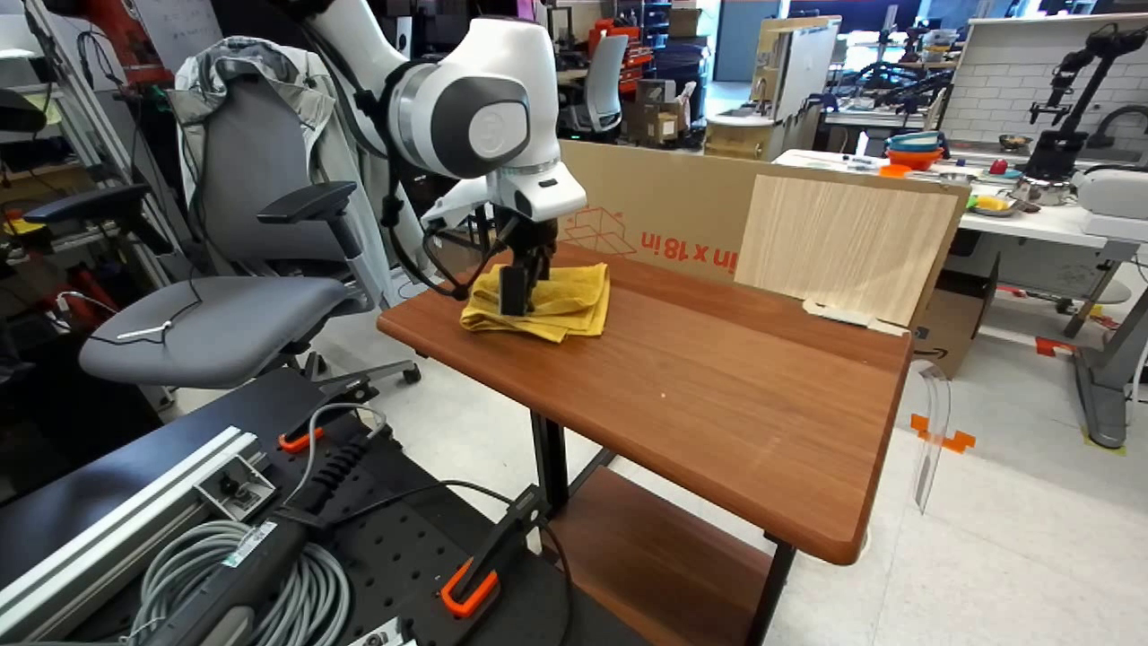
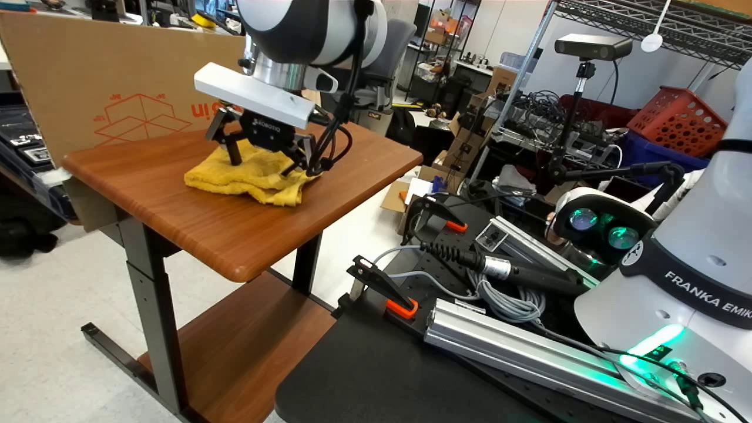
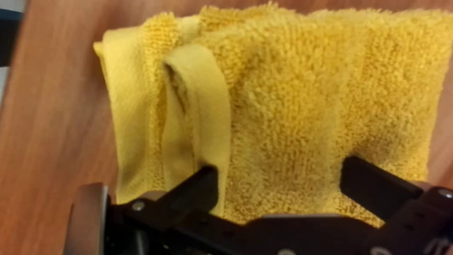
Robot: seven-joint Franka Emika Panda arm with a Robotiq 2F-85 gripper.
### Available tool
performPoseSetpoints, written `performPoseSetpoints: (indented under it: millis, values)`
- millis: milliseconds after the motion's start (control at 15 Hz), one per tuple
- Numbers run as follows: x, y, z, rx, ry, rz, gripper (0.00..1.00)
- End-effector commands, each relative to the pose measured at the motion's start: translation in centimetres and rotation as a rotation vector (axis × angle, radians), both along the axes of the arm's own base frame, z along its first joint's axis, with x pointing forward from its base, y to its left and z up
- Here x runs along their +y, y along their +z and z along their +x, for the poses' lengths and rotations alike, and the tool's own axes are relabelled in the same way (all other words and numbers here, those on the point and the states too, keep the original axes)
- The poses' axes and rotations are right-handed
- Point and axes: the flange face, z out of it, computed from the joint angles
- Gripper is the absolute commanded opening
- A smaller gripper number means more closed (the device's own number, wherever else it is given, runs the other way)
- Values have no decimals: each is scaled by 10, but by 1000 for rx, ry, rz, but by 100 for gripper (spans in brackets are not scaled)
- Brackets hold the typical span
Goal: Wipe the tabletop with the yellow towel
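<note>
Yellow towel (image 3: 300, 106), looped terry pile, folded into rough rectangle, lies on tabletop (image 1: 717, 386) toward one end. Smooth flat hem (image 3: 212, 102) curls into raised loop along one side. Gripper (image 3: 279, 166) points down over towel, jaws wide apart; black blocky fingers (image 3: 378, 187) touching pile or just above, cannot tell which. Tabletop reddish-brown, straight wood grain, rounded corners. Behind, in both exterior views, flat cardboard (image 1: 664, 206) with red print; pale grained board (image 1: 834, 242) stands in front of cardboard.

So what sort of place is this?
Probably a robotics lab: a white robot arm reaches over the table, what looks like a black one stands beyond, and cables crowd a metal rack.
</note>
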Motion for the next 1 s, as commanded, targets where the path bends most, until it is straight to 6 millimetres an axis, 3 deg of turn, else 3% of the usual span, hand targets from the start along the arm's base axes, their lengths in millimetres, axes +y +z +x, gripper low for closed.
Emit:
performPoseSetpoints:
  millis: [0,267,467,600,733,933]
  values:
    - [-47,-8,53,-128,-136,-55,100]
    - [-123,0,101,-191,-339,-103,100]
    - [-196,8,106,-185,-478,-110,100]
    - [-248,13,96,-160,-560,-103,100]
    - [-306,14,73,-117,-670,-87,100]
    - [-371,6,37,-32,-802,-71,100]
